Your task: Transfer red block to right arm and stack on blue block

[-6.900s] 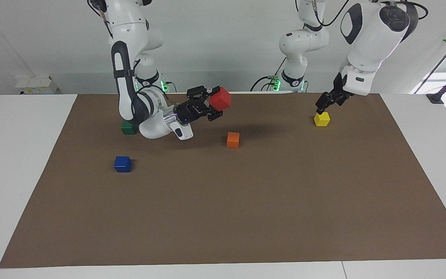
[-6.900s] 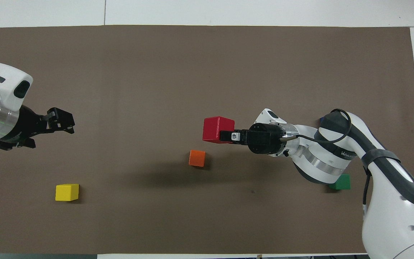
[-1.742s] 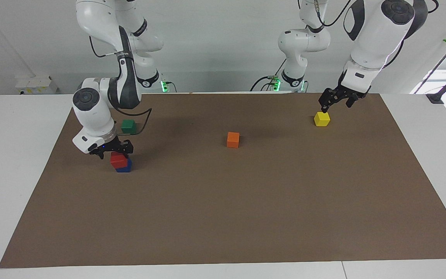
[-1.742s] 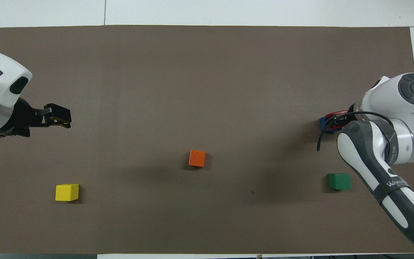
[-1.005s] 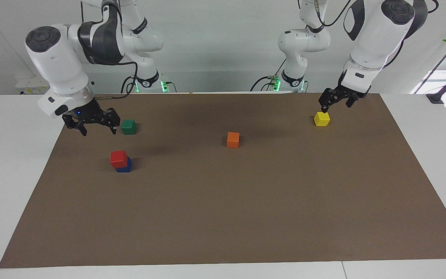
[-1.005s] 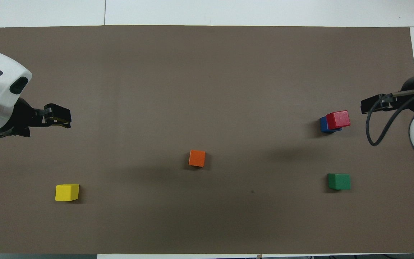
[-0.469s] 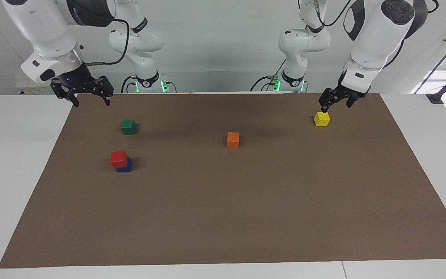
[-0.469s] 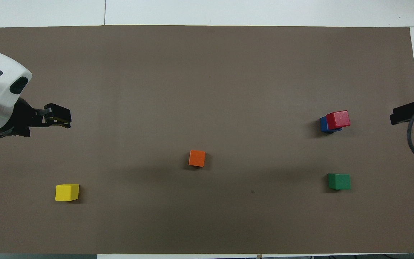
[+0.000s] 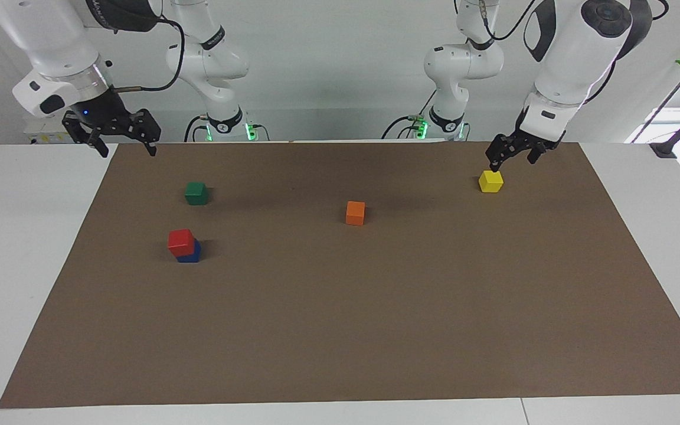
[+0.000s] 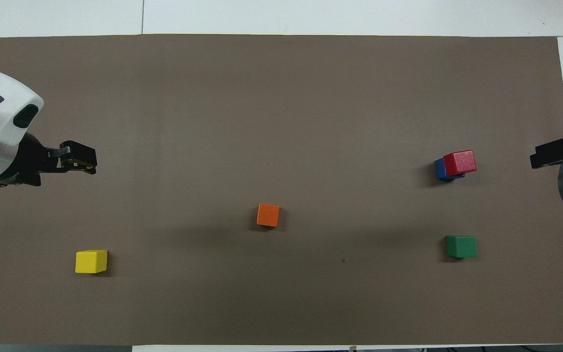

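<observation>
The red block (image 9: 180, 242), a rigid, glossy cube best gripped on opposite flat faces, sits skewed atop the blue block (image 9: 191, 254). Right hand (image 9: 120, 133) open at ten o'clock of the counter; left hand (image 9: 510, 154) open above the yellow block (image 9: 490, 181).

Green cube (image 9: 196, 193), orange cube (image 9: 355, 212), yellow cube (image 9: 490, 181) on brown mat (image 9: 375, 330).

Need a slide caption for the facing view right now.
Red block stacked on blue block; right gripper open, raised clear.
</observation>
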Tool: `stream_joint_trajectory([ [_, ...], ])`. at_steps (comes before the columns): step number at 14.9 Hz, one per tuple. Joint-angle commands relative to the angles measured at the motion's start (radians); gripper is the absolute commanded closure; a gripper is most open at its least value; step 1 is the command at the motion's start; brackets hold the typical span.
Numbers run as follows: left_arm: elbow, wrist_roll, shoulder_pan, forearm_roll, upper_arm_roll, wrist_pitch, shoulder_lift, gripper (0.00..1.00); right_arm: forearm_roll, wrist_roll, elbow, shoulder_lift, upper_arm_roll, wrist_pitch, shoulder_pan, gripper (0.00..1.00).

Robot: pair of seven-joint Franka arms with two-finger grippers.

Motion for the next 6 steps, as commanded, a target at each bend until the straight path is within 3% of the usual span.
stream_joint_trajectory([
  [1, -0.006, 0.005, 0.001, -0.012, 0.005, -0.012, -0.016, 0.0, 0.034, 0.013, 0.002, -0.006, 0.007, 0.0, -0.018, 0.0],
  [6, -0.006, 0.005, 0.001, -0.012, 0.005, -0.012, -0.016, 0.0, 0.03, 0.015, 0.002, -0.006, 0.006, 0.006, -0.018, 0.0],
])
